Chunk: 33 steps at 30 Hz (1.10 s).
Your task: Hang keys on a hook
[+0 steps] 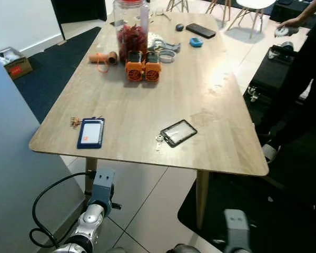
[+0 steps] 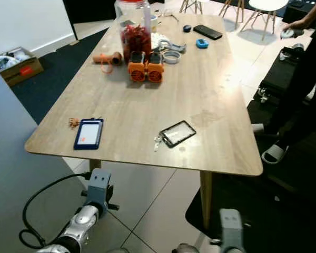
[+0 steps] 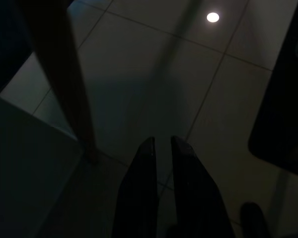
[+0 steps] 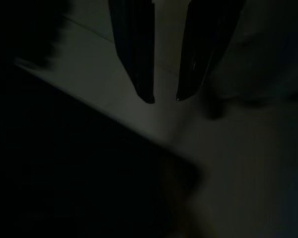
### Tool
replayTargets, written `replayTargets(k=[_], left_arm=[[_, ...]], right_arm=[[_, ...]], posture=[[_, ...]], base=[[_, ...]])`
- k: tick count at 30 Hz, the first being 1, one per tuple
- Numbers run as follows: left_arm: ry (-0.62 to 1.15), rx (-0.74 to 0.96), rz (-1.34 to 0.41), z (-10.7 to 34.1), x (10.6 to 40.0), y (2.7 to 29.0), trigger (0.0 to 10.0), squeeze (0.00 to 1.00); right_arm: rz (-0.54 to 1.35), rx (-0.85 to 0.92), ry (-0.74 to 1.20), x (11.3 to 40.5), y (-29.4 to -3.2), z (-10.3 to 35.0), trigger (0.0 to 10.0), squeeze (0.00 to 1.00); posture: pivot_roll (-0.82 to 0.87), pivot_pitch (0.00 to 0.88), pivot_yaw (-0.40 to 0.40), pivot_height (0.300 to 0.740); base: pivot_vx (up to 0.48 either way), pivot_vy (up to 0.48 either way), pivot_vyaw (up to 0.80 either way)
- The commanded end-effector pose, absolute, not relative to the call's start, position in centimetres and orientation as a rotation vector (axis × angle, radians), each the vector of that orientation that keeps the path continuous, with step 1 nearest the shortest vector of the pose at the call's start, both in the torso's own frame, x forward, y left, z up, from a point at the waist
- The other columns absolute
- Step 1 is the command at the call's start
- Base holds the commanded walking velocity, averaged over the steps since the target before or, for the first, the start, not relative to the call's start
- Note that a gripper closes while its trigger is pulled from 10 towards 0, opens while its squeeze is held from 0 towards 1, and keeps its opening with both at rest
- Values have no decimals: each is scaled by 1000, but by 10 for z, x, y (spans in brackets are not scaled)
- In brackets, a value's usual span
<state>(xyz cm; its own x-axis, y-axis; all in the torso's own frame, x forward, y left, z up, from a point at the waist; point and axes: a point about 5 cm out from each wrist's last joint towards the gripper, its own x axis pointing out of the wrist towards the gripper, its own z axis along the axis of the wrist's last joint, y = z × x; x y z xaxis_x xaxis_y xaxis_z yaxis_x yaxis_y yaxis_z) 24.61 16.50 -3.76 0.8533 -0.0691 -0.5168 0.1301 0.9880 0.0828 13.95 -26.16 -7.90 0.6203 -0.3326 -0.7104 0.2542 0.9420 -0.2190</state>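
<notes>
I see small silver keys touching a clear black-edged badge holder on the pale wooden tabletop; both arms' jaws hang slightly parted, holding nothing.

Before us stands the table. Near its front edge we see the keys touching a clear card holder, with a second card holder well apart to the left. Towards the far end two reels sit side by side, a jar just behind them.
</notes>
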Motion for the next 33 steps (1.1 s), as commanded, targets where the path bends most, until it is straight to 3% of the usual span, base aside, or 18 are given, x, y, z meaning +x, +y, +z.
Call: replayTargets(k=[1, 2, 5, 8, 14, 15, 16, 17, 19, 22, 25, 27, 33], left_arm=[[555, 116, -97, -40, 243, 167, 10000, 0], [557, 120, -98, -41, 242, 169, 10000, 0], [559, 120, -98, -41, 242, 169, 10000, 0], [562, 122, -97, -41, 242, 170, 10000, 0], [563, 118, -94, -41, 241, 171, 10000, 0], [565, 118, -94, -42, 241, 171, 10000, 0], [565, 118, -94, -42, 241, 171, 10000, 0], [569, 119, -93, -42, 240, 173, 10000, 0], [570, 120, -93, -42, 240, 173, 10000, 0], [573, 120, -92, -42, 240, 174, 10000, 0], [573, 119, -90, -42, 240, 174, 10000, 0], [572, 116, -88, -42, 240, 174, 10000, 0], [573, 111, -86, -42, 240, 174, 10000, 0]], right_arm=[[-427, -113, 808, 135, -275, -75, 10000, 0], [-603, -156, 733, 127, -314, -58, 10000, 0], [-668, -161, 701, 124, -329, -51, 10000, 0], [-843, -173, 550, 124, -374, -18, 10000, 0], [-927, -179, 284, 146, -408, 31, 10000, 0], [-915, -150, 140, 165, -417, 57, 10000, 0], [-915, -150, 140, 165, -417, 57, 10000, 0], [-859, -118, 7, 188, -420, 84, 10000, 0], [-829, -113, -34, 196, -420, 94, 10000, 0], [-581, -92, -178, 245, -400, 137, 10000, 0], [-490, -73, -204, 259, -390, 148, 10000, 0], [-194, -48, -193, 296, -345, 165, 10000, 0], [265, -42, -109, 326, -255, 164, 10000, 0]], posture=[[44, 50, -26, 740], [36, 48, -22, 740], [36, 47, -21, 740], [33, 46, -21, 740], [33, 49, -20, 740], [31, 54, -15, 740], [31, 54, -15, 740], [28, 58, -12, 740], [28, 58, -12, 740], [32, 61, -14, 740], [33, 62, -14, 740], [33, 63, -15, 740], [37, 67, -16, 740]], base=[[0, 0, 0], [0, 0, 0], [0, 0, 0], [0, 0, 0], [0, 0, 0], [0, 0, 0], [0, 0, 0], [0, 0, 0], [0, 0, 0], [0, 0, 0], [0, 0, 0], [0, 0, 0], [0, 0, 0]])
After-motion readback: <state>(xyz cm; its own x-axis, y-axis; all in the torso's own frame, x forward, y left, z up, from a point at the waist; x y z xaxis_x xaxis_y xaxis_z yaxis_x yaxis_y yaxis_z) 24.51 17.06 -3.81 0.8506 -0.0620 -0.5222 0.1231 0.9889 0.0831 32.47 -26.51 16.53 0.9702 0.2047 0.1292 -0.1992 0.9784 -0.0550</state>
